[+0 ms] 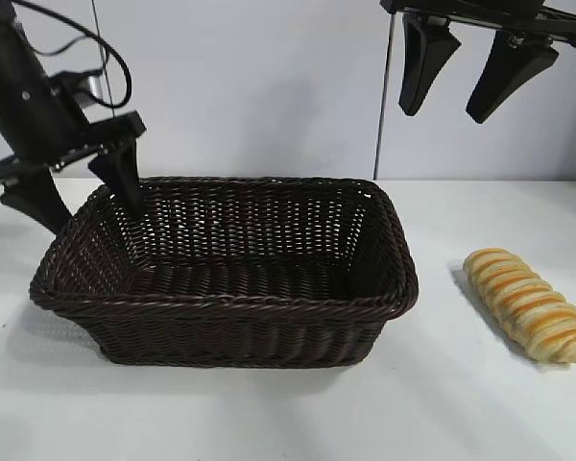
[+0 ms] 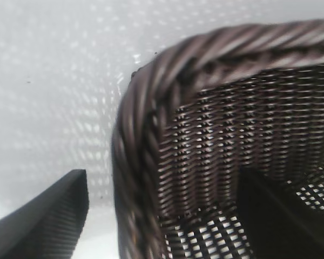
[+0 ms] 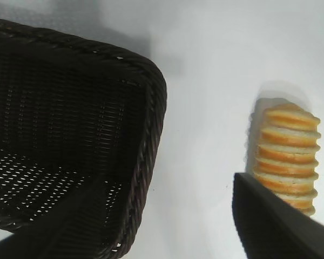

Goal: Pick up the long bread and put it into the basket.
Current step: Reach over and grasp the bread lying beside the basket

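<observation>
The long bread [image 1: 529, 304] lies on the white table [image 1: 269, 413], at three o'clock from the empty basket [image 1: 226, 305]. The right gripper [image 1: 470, 101] hangs spread and empty at one o'clock, partly cropped. The left gripper [image 1: 82, 197] straddles the nine-o'clock rim, spread, gripping nothing.

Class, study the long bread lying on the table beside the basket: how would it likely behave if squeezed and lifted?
The long bread looks soft, so a hard squeeze probably dents it. Its ridged segments should limit slipping. Its rounded sides suggest it may roll if nudged sideways.
</observation>
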{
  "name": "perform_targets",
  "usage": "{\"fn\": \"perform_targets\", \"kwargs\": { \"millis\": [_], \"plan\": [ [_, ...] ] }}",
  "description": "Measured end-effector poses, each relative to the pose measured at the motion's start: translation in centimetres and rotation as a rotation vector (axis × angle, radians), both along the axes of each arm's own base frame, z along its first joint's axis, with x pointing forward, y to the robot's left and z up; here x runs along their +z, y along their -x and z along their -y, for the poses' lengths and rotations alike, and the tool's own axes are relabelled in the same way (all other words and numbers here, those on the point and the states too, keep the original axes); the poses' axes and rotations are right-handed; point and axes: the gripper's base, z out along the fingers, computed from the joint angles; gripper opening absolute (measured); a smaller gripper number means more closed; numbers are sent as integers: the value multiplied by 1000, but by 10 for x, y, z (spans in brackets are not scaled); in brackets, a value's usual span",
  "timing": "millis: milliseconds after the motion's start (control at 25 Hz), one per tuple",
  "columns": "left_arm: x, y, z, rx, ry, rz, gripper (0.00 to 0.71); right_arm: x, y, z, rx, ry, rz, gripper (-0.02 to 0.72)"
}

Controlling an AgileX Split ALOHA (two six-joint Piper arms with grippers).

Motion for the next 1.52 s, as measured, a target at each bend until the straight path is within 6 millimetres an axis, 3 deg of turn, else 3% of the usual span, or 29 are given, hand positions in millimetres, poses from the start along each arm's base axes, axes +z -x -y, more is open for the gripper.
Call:
{"fn": "perform_targets", "kwargs": {
  "millis": [160, 320, 1200, 1520],
  "plan": [
    [22, 8, -1, 21, 13, 30, 552, 0, 0, 0, 0, 0, 0, 486],
    [31, 14, 0, 38, 41, 13, 552, 0, 0, 0, 0, 0, 0, 486],
    [37, 11, 12, 96, 136, 51, 552, 0, 0, 1, 1, 17, 5, 486],
    [37, 10, 12, 101, 140, 54, 552, -13, -9, 22, -26, 131, -24, 486]
  ]
}}
